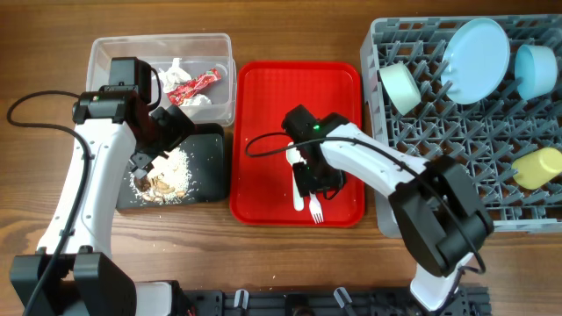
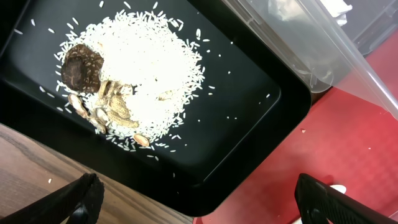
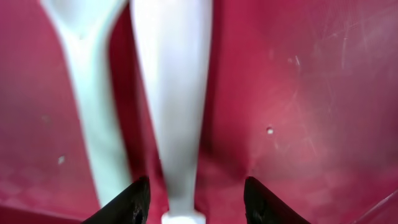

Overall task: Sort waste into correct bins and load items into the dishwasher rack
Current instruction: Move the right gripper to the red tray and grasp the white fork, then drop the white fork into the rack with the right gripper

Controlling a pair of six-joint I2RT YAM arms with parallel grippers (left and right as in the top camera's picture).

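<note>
The sorting of the waste looks finished: the crumpled tissue [image 1: 176,68] and the red wrapper [image 1: 195,85] lie in the clear tub [image 1: 98,66], and the food scraps [image 1: 167,175] are heaped in the black tray [image 1: 209,167]. In the dishwasher rack [image 1: 439,149] there are already the pale green bowl [image 1: 402,88], the blue plate [image 1: 474,48], the blue bowl [image 1: 536,70] and the yellow cup [image 1: 537,168]. What is left, as it seems, are only the white spoon [image 1: 298,200] and the fork [image 1: 315,209], which lie side by side on the red tray [image 1: 263,114]. The right gripper [image 3: 196,199] hangs low over them with its fingers apart, one on each side of a white handle. From the wrist view one cannot tell if this handle belongs to the spoon or to the fork, and nothing is gripped yet. The left gripper [image 2: 199,199] is above the black tray, its fingers wide apart and holding nothing
</note>
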